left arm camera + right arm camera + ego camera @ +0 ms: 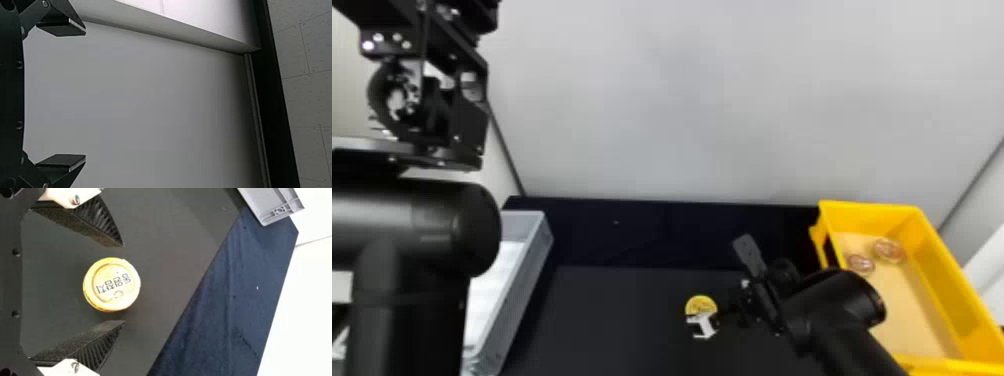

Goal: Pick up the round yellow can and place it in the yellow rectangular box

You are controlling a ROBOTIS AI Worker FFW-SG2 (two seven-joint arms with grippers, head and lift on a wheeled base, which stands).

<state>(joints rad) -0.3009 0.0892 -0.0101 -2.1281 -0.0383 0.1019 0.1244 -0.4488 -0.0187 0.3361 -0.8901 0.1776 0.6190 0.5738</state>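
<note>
Over the dark table, my right gripper covers the lower part of the round yellow can in the head view. In the right wrist view, the can lies between the spread fingers of my right gripper, with a gap on both sides. The yellow rectangular box stands at the right, beyond the right forearm. My left gripper is parked high at the upper left. Seen from its own wrist, the left gripper is open with nothing between its fingers.
Two round reddish-topped cans lie inside the yellow box near its far end. A grey bin stands on the left, beside the left arm. Behind the dark table rises a pale wall.
</note>
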